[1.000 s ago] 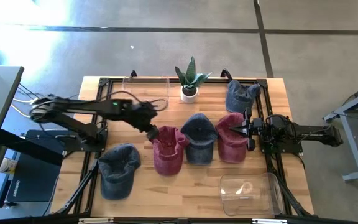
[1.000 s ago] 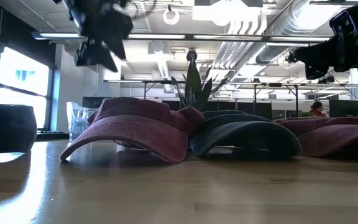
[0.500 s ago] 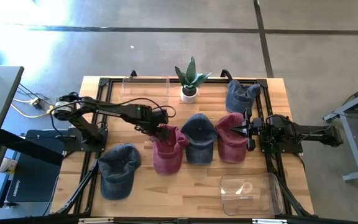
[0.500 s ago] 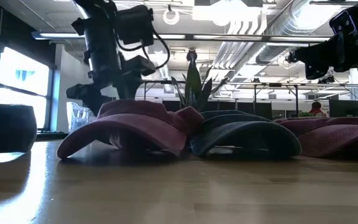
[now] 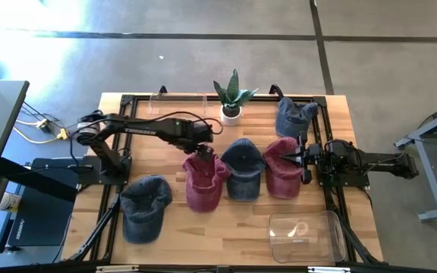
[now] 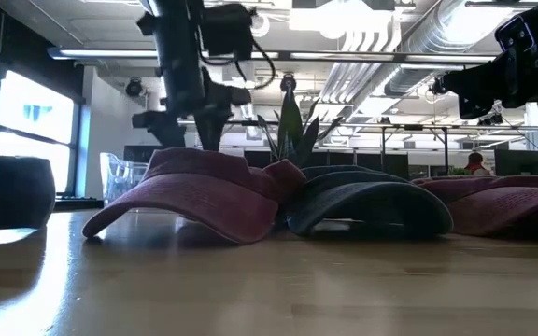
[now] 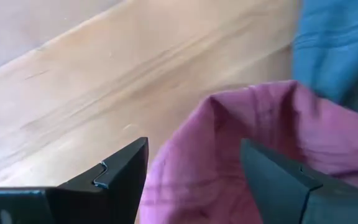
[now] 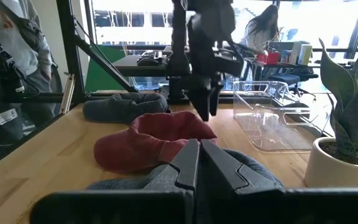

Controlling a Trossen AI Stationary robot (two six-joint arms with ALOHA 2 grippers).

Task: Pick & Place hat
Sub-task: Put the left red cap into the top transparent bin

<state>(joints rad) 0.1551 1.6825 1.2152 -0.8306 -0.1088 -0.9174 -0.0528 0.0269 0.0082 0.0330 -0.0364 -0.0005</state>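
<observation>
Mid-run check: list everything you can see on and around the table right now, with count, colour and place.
Red hats: two; one left of centre under the left pincer, one right of centre.
Blue hats: three; one between the red ones, one front left, one back right.
Potted plant: one, green in white pot, back centre.
Clear bins: two; one back left, one front right.
Table: one, light wood.
People: two seen beyond the table in the right wrist view, one at left, one in the background.
Left pincer: open, straddling the red hat's back edge.
Right pincer: shut, by the right red hat.
</observation>
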